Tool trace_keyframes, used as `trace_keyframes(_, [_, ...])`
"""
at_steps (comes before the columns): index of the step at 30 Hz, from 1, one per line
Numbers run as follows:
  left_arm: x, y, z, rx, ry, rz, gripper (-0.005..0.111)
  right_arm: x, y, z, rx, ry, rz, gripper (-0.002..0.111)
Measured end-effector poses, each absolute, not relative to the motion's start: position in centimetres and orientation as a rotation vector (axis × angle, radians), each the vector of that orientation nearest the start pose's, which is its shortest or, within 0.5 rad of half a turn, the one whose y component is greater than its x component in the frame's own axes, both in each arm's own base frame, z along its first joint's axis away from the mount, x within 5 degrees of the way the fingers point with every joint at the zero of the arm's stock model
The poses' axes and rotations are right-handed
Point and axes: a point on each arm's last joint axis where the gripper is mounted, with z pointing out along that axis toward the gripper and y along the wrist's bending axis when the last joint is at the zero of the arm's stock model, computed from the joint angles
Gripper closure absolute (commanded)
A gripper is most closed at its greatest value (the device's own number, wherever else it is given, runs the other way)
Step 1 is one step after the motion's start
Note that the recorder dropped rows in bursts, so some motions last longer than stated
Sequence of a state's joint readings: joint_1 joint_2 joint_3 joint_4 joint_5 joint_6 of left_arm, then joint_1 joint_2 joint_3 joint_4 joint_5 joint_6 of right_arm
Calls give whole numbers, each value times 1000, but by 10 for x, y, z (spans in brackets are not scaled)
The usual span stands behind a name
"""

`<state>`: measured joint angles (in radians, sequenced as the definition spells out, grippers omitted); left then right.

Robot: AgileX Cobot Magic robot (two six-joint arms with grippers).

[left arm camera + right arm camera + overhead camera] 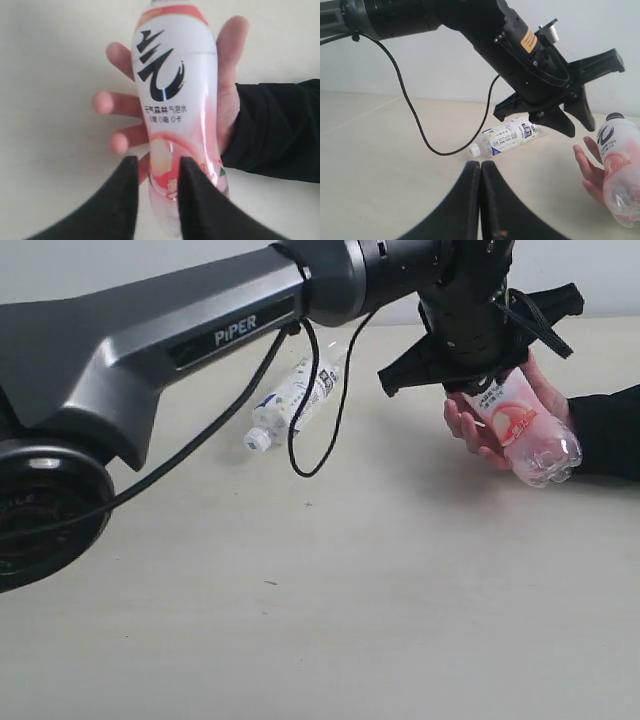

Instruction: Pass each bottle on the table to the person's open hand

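Beige table [350,620]: pink bottle [525,430] lay on uncurled hand [227,115]; my left gripper [157,162], slightly parted, held nothing; roll-off risk.

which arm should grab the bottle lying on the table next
Right, probably: its shut, empty jaws face the lying bottle. The left arm hangs over the pink bottle in the person's hand.

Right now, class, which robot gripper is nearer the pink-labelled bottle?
Left. The left gripper hovers over the pink-labelled bottle in the person's hand; the right gripper, jaws shut, sits apart over the table.
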<state>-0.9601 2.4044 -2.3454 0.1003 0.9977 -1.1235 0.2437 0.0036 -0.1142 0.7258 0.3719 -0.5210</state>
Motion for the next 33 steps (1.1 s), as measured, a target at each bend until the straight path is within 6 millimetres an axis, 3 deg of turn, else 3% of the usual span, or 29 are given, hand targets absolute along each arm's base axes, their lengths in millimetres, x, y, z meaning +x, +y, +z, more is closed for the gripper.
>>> trace_keyframes(7, [308,-411,280,-166,2631,-490,105,41,33,226,-249,1661,514,108])
trace_keyframes(11, [302,-404,294,-123,2542,-335,105,41,33,226,-249,1661,514,108])
trace_keyframes(16, [281,-415,292,108,2433,-149,105,41,33,226,-249,1661,514,108])
trace_keyframes(20, [277,-410,285,160,2450,-91,105,41,33,226,-249,1661,514,108])
trace_keyframes(24, [267,-380,297,163,2416,18,105,41,33,226,-249,1661,514,108])
trace_keyframes(28, [249,-334,322,111,2359,76,105,41,33,226,-249,1661,514,108])
trace_keyframes(30, [236,-315,333,185,2365,101,105,41,33,226,-249,1661,514,108])
trace_keyframes(33, [224,-302,334,286,2396,128,105,41,33,226,-249,1661,514,108])
